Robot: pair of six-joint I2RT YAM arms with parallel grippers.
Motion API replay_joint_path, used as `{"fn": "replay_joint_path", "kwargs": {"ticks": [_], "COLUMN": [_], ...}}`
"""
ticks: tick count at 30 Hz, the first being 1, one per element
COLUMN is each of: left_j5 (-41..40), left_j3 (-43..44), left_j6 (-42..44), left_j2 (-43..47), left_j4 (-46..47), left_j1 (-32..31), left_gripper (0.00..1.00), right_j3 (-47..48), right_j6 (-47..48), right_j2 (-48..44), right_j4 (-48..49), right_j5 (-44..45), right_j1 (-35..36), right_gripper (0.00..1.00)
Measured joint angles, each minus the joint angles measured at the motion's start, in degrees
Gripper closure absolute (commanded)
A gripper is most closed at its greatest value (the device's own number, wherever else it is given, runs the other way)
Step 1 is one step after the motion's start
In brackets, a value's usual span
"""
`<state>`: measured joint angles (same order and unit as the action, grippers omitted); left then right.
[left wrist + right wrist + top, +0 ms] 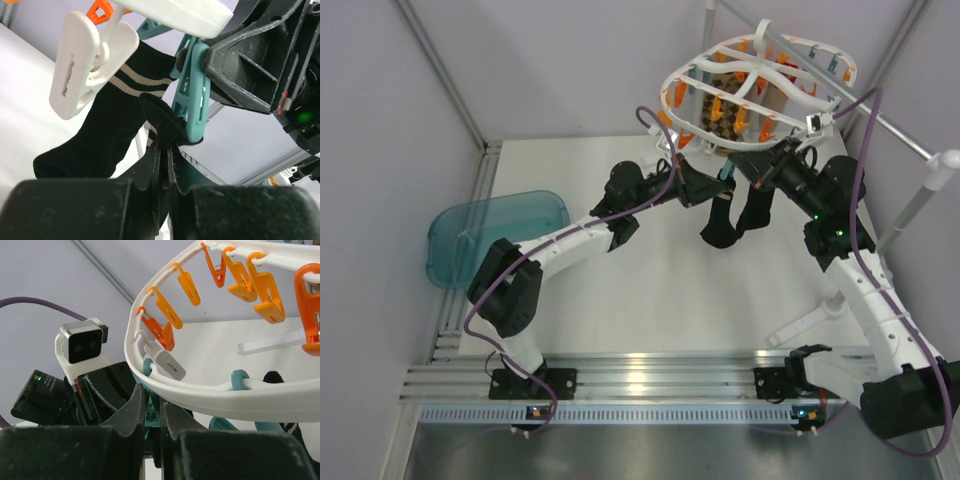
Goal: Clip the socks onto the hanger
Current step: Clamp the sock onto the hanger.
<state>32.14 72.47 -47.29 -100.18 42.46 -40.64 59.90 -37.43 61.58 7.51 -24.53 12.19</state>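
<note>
Under the hanger, a sock pinched by the left hand, at a clip squeezed by the right hand, may be dropped if released early.

The top view looks down from above and behind the arm bases, taking in the whole table and hanger. The left wrist view sits close below the hanger, facing up past its fingers at a clip and sock. The right wrist view, equally close, looks along the rim toward the left wrist camera. All three share the hanger's near edge.
</note>
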Motion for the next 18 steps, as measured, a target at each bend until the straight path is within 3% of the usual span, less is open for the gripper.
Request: {"fn": "replay_joint_path", "kwargs": {"ticks": [18], "left_j5": [1.4], "left_j3": [0.9], "left_j6": [0.4], "left_j2": [-1.6], "left_j4": [1.1], "left_j1": [0.0], "left_gripper": [1.0], "right_j3": [-1.5], "right_j6": [1.2], "right_j2": [-0.9], "right_j4": [0.2], "right_j5": [-0.4], "right_j1": [-0.4], "right_gripper": [1.0]}}
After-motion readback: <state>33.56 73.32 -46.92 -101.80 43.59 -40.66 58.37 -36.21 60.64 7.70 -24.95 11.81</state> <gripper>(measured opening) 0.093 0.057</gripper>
